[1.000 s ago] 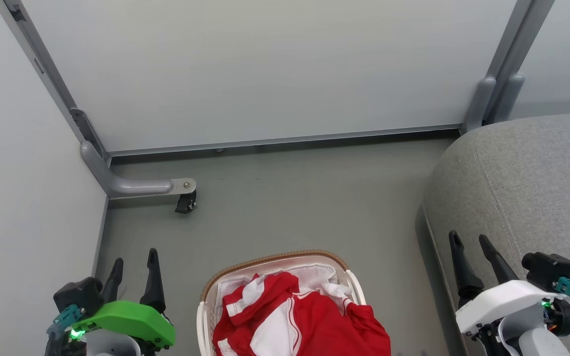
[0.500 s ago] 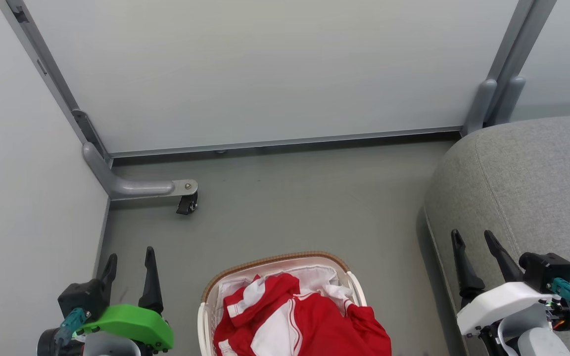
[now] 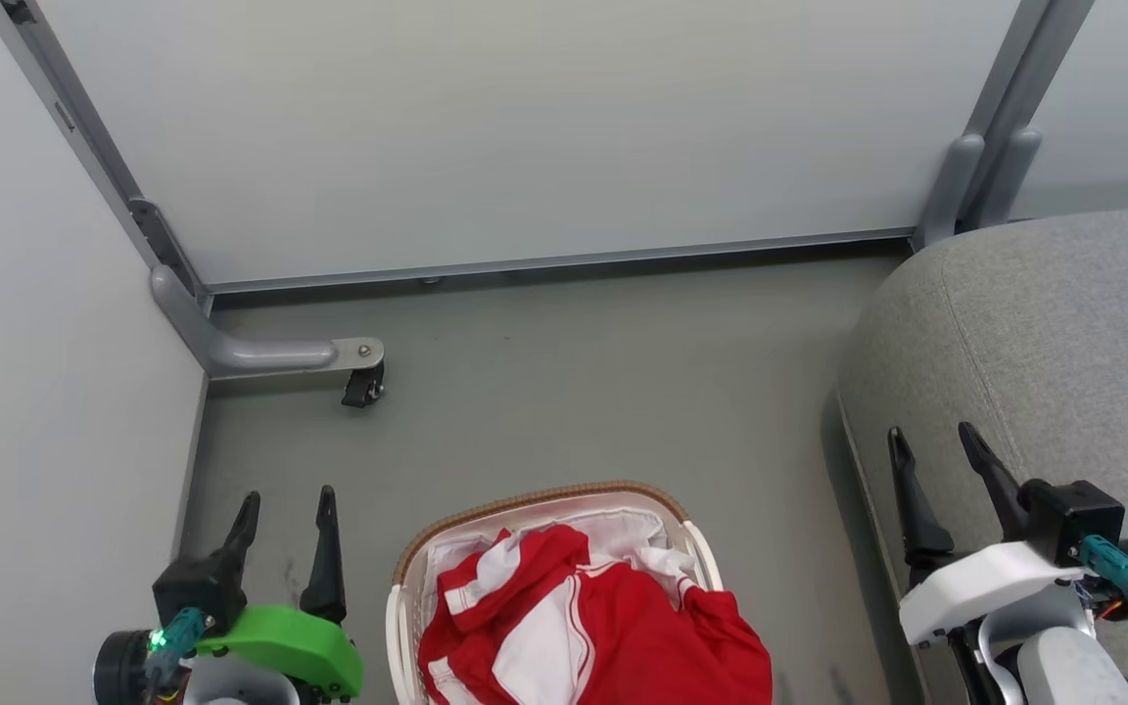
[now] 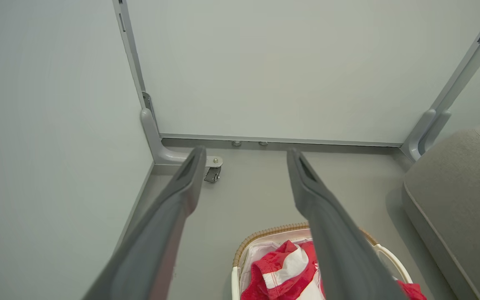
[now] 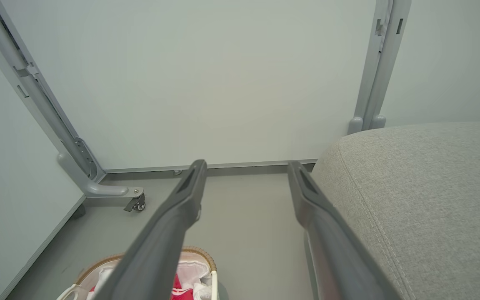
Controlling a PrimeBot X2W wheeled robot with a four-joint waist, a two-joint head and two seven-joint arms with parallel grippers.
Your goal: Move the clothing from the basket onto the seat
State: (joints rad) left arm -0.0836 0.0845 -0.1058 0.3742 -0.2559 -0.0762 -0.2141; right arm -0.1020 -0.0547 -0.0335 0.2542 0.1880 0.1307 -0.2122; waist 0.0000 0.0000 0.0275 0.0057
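Note:
Red clothing [image 3: 613,636] with white stripes and panels lies heaped in the white basket [image 3: 544,499] with the brown woven rim, at the bottom middle of the head view. Some of the red fabric spills over the basket's right side. The grey seat [image 3: 1063,343] fills the right side. My left gripper [image 3: 288,499] stands open left of the basket, above the floor, holding nothing. My right gripper [image 3: 931,436] is open too, over the seat's front edge. In the left wrist view, the clothing [image 4: 286,271] and basket [image 4: 265,233] lie low between my fingers, with the seat [image 4: 461,187] to the right.
Pale partition panels [image 3: 525,127] on grey metal frames close off the back and left. A frame foot with a small black caster [image 3: 363,387] juts onto the grey floor [image 3: 603,392] left of centre. The white liner [image 3: 637,534] shows inside the basket's far end.
The head view has shifted slightly. My left gripper has barely moved. My right gripper has risen a little along the seat's edge. The clothing has not moved.

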